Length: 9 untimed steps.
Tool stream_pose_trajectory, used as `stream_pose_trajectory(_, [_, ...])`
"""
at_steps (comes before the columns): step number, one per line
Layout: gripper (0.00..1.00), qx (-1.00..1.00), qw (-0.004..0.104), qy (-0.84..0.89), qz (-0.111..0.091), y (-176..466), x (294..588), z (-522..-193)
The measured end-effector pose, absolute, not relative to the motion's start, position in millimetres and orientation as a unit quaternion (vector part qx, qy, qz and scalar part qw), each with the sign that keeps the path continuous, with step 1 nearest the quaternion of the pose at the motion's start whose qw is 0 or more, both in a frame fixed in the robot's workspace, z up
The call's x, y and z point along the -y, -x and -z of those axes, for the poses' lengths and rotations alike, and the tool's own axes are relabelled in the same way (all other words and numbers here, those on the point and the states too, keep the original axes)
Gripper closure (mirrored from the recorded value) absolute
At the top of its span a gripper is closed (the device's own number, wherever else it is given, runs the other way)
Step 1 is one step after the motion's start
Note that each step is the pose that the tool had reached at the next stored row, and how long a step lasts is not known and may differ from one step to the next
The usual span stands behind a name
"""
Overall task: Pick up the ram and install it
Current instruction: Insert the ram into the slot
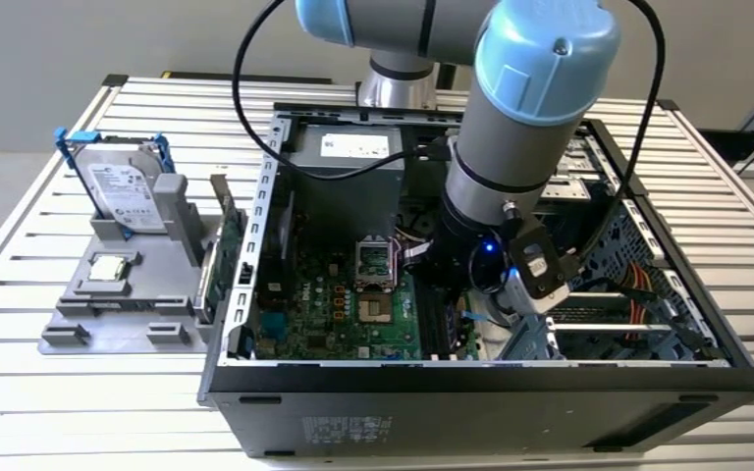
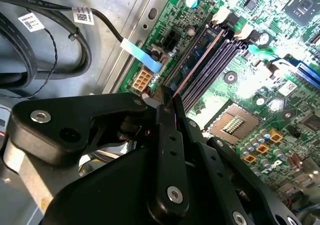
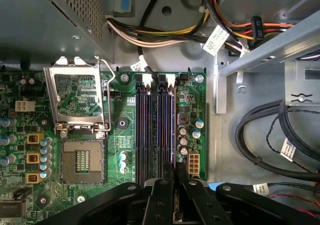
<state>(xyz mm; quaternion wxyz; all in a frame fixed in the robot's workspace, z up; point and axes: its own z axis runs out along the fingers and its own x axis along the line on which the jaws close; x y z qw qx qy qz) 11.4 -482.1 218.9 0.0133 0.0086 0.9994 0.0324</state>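
A slatted metal table (image 1: pixel 36 412) is taken up mostly by an open black PC case (image 1: pixel 482 412), lying on its side with the guts exposed. The grey and blue arm (image 1: pixel 521 128) is reached down into the case, over the side of the green motherboard (image 1: pixel 338 314) towards the exterior view's right. On the exterior view's left, just beside the case, a grey holder (image 1: pixel 102 304) is parked with a blue-framed hard drive (image 1: pixel 129 196) stood upright in it.

Inside, the empty CPU socket (image 3: pixel 80 160) can be seen next to the row of memory slots. The gripper (image 3: pixel 174 169) is lined up over the slot furthest from the socket, and in both wrist views its black fingers look pinched together on the middle of the ram (image 2: pixel 200 47). The ram is stood on edge in that outermost slot, run along its length. Whether it's fully clicked in can't be told tbh.
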Motion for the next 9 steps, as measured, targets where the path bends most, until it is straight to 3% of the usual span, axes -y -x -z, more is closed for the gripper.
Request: stream_pose_trajectory(9, [1.00, -0.999, 0.013, -0.003, -0.033, -11.1, 482.1, -217.8])
